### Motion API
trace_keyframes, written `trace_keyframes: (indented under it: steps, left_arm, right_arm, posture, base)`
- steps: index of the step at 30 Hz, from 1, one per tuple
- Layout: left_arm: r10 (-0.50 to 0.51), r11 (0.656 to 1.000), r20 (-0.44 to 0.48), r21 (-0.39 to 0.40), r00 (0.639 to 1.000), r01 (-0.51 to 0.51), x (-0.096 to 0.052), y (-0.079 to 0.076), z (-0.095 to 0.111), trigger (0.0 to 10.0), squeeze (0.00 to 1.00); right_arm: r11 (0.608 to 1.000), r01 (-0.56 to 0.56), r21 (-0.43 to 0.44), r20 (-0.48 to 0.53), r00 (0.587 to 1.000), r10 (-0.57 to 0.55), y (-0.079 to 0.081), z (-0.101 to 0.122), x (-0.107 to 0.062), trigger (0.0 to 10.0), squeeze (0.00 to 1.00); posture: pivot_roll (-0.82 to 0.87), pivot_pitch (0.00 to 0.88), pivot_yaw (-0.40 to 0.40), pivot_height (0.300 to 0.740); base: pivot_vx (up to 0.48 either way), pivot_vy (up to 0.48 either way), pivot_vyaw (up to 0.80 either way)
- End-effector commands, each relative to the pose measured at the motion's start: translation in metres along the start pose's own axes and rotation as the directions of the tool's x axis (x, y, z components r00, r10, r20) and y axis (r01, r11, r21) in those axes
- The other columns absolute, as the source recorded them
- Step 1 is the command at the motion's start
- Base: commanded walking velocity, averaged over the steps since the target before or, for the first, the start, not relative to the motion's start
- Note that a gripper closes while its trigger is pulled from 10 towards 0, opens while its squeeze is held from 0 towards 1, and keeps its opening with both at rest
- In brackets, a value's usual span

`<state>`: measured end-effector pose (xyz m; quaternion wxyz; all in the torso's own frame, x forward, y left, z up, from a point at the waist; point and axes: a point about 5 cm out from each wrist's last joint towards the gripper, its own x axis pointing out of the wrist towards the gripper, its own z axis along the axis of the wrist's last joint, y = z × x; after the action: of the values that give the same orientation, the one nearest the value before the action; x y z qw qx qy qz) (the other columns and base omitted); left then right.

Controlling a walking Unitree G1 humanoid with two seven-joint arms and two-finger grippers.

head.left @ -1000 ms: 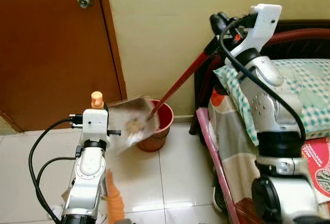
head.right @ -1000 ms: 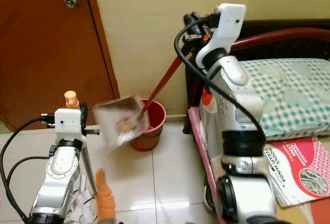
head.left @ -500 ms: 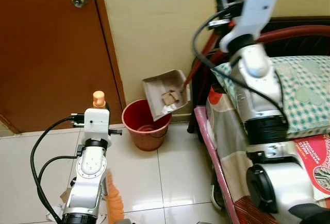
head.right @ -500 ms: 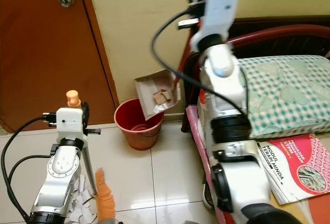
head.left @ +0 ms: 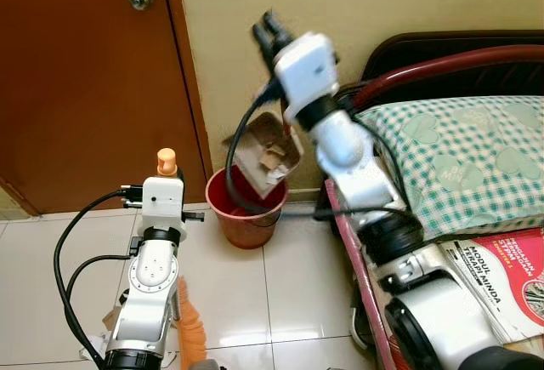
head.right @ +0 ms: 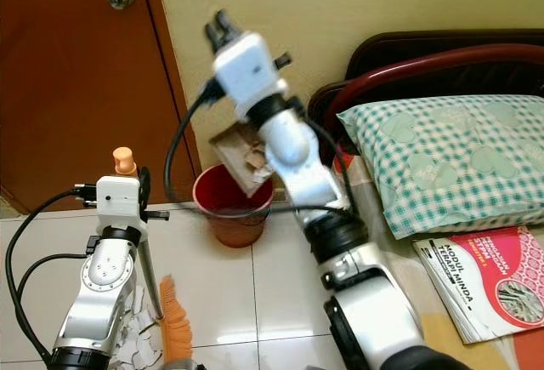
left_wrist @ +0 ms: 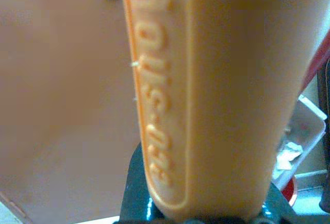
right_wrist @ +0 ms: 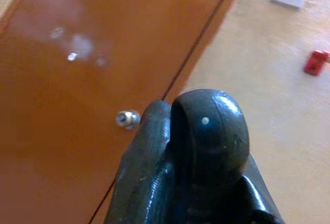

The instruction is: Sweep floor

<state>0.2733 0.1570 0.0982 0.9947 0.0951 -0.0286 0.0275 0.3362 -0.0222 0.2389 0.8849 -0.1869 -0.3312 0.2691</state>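
We see the right gripper (head.left: 270,31) raised high by the wall, its jaws clamped on the black handle end (right_wrist: 209,131) of the dustpan (head.left: 265,154), which hangs tilted over the red bucket (head.left: 246,215) with scraps in it. The left gripper (head.left: 167,185) has its jaws around the orange broom handle (left_wrist: 206,90), bristles (head.left: 190,336) on the tiled floor (head.left: 280,302) beside the brown door (head.left: 93,81).
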Motion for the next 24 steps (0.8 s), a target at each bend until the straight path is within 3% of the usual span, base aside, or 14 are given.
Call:
trace_keyframes:
  steps: [1,4,18,21,24]
  left_arm:
    - [-0.014,1.000,0.000,-0.027,1.000,0.014,0.001,-0.006,0.001,10.0,0.00]
    - [-0.018,0.999,0.001,-0.030,1.000,0.018,0.001,-0.007,0.002,10.0,0.00]
    - [-0.028,0.999,0.010,-0.027,1.000,0.029,0.003,-0.009,0.004,10.0,0.00]
    - [-0.029,0.999,0.010,-0.027,1.000,0.029,0.003,-0.009,0.004,10.0,0.00]
    - [-0.029,0.999,0.011,-0.028,1.000,0.029,0.003,-0.010,0.004,10.0,0.00]
  right_arm:
    - [0.995,-0.096,-0.037,0.092,0.991,0.099,0.014,0.012,0.001,10.0,0.00]
    - [0.983,-0.177,-0.050,0.105,0.978,0.182,0.028,0.011,-0.004,10.0,0.00]
    - [0.969,-0.244,0.027,0.130,0.962,0.239,0.042,0.011,-0.009,10.0,0.00]
    - [0.977,-0.212,0.003,0.133,0.969,0.210,0.038,0.011,-0.009,10.0,0.00]
    - [0.992,-0.127,-0.002,0.149,0.981,0.126,0.023,0.016,-0.004,10.0,0.00]
  posture:
    - [0.02,0.016,-0.016,0.740]
    - [0.02,0.016,-0.016,0.740]
    - [0.02,0.020,-0.013,0.740]
    - [0.02,0.020,-0.013,0.740]
    - [0.02,0.017,-0.013,0.740]
  base:
    - [0.000,0.000,0.00]
    - [0.000,0.000,0.00]
    - [0.000,0.000,0.00]
    - [0.000,0.000,0.00]
    - [0.000,0.000,0.00]
